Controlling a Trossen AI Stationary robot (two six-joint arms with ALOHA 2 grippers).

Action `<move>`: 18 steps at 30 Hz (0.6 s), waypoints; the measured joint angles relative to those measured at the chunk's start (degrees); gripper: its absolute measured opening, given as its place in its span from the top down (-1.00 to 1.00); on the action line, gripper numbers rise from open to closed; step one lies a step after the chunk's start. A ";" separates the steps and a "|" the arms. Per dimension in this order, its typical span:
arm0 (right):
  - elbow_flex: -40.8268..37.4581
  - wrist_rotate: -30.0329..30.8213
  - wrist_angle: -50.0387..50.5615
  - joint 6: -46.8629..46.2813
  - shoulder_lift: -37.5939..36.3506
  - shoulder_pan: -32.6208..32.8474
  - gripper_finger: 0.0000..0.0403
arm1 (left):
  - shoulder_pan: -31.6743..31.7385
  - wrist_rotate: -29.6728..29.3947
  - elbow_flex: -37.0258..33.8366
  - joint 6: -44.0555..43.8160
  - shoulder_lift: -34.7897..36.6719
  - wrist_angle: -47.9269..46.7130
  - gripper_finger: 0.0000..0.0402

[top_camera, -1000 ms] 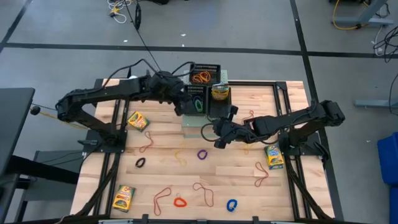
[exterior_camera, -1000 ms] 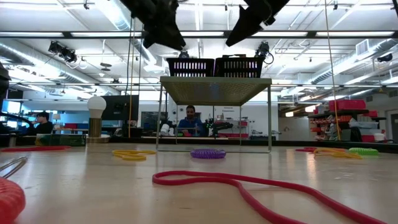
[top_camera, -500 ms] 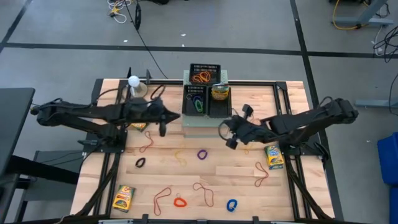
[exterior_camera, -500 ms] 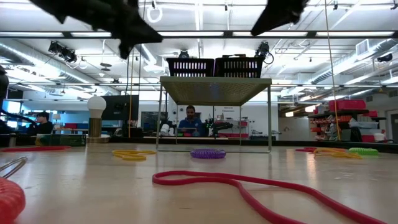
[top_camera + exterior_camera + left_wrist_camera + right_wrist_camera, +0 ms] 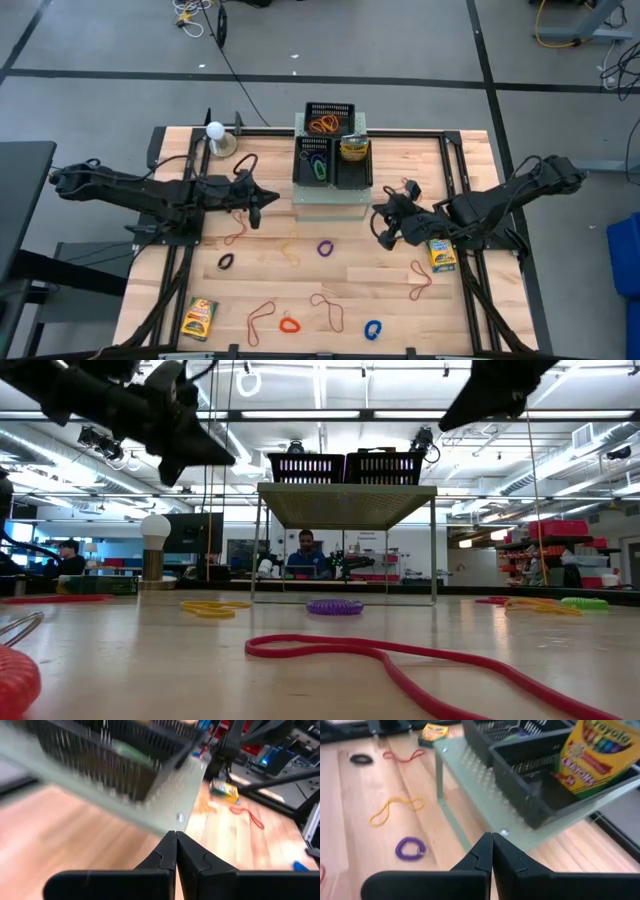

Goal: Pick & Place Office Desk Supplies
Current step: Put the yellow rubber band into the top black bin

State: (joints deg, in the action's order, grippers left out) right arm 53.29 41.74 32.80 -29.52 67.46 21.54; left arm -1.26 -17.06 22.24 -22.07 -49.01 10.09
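My left gripper (image 5: 258, 207) hangs shut and empty above the table, left of the pale-green stand (image 5: 330, 205); its own view shows the fingers (image 5: 176, 838) closed together. My right gripper (image 5: 383, 236), also shut and empty (image 5: 492, 838), hovers to the right of the stand. One crayon box (image 5: 587, 755) stands upright in a black mesh tray (image 5: 354, 172) on the stand. Three more crayon boxes (image 5: 200, 317) (image 5: 441, 252) lie flat on the table. Thin rubber bands (image 5: 262, 318) and purple (image 5: 325, 247), black (image 5: 225, 262), red (image 5: 290, 324) and blue (image 5: 373, 329) loops lie scattered on the wood.
The stand carries several black mesh trays; one (image 5: 328, 122) holds orange bands and another holds a green loop (image 5: 318, 168). A white ball on a post (image 5: 214, 131) stands at the far left. Dark arm frames run along both table sides. People sit in the room behind.
My left gripper has drawn back from above the trays toward the table's left edge and has sunk lower. My right gripper has moved from in front of the stand toward the table's right edge and has rolled. Nothing on the table has shifted.
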 joint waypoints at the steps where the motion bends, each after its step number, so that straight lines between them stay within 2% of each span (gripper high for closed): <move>1: -0.37 -0.19 0.15 -0.04 0.00 0.33 0.96 | 0.06 0.43 -0.54 -0.92 -0.01 -0.22 0.96; 5: -1.05 -0.66 0.22 -0.27 -0.02 1.08 0.96 | 0.09 1.01 -1.39 -2.59 -0.07 0.06 0.94; 9: -1.21 -0.84 0.81 -0.24 -0.02 1.69 0.95 | 0.13 -0.98 -1.48 -2.62 -0.07 0.16 0.92; 13: -1.21 -1.69 3.02 -1.07 0.00 2.65 0.85 | 0.13 -1.49 -1.48 -3.61 -0.07 0.08 0.92; 18: -1.21 -6.05 10.10 -12.69 0.00 2.80 0.63 | 0.15 -1.55 -1.48 -1.91 -0.07 0.06 0.92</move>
State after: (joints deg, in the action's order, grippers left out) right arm 52.07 35.68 42.90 -42.21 67.46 24.34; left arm -1.10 -18.61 20.75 -23.99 -49.08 10.16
